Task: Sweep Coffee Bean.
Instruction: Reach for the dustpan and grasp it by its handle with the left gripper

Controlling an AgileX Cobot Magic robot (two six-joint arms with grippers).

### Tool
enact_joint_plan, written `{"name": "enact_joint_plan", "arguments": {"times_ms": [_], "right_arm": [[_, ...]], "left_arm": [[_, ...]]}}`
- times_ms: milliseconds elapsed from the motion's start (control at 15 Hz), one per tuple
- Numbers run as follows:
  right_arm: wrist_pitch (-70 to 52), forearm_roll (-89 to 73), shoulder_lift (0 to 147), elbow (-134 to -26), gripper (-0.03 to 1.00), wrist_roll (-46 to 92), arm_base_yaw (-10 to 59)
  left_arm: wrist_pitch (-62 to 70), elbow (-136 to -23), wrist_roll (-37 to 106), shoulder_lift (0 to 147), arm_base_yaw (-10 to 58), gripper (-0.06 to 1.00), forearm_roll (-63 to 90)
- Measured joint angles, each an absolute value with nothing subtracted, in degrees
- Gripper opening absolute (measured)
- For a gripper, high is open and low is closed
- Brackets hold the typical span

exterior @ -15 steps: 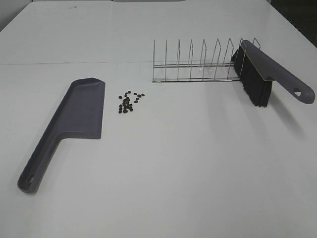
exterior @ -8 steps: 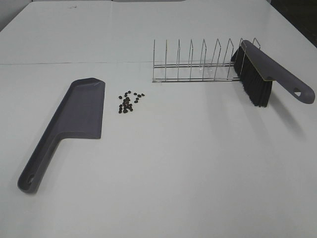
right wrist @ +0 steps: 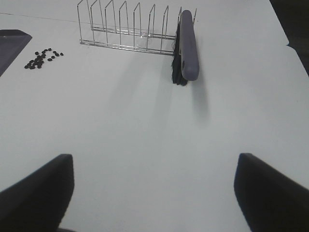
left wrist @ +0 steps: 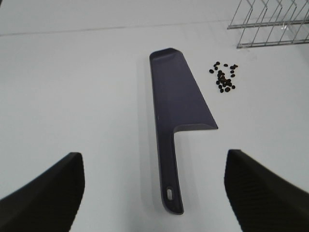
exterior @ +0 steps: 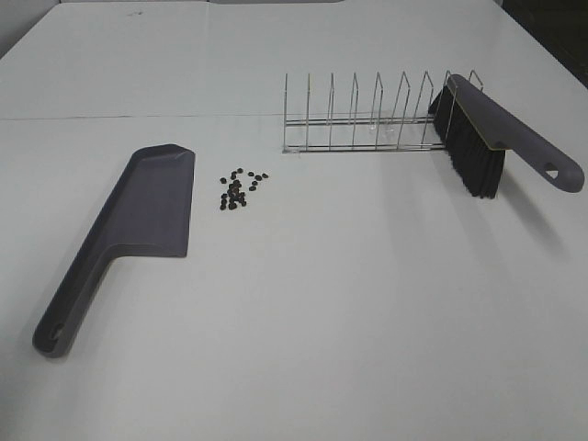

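Observation:
Several tiny dark coffee beans (exterior: pixel 239 189) lie in a loose cluster on the white table, just right of the grey dustpan (exterior: pixel 138 225). The beans (left wrist: pixel 223 77) and dustpan (left wrist: pixel 176 104) also show in the left wrist view, and the beans (right wrist: pixel 43 57) show far off in the right wrist view. A grey brush with black bristles (exterior: pixel 487 138) leans in the right end of a wire rack (exterior: pixel 367 119); it also shows in the right wrist view (right wrist: pixel 187 43). My left gripper (left wrist: pixel 154 193) is open, back from the dustpan handle. My right gripper (right wrist: pixel 154 193) is open, back from the brush. Neither gripper shows in the exterior high view.
The wire rack (right wrist: pixel 125 29) with several upright dividers stands behind the beans. A faint seam crosses the white table (exterior: pixel 322 303) at the back. The table's dark right edge (right wrist: pixel 289 29) lies beyond the brush.

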State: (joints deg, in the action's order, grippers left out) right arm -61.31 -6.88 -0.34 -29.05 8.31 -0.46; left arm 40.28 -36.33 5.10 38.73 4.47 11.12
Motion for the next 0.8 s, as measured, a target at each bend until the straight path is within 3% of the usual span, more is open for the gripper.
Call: {"name": "enact_joint_plan", "arguments": {"times_ms": [800], "right_arm": [[-61.3,-6.9,-0.3,-29.0,0.76,8.3,-0.5]], "left_arm": [[45.7,-55.9,3.6,91.5,7.2,0.73,14.0]]}}
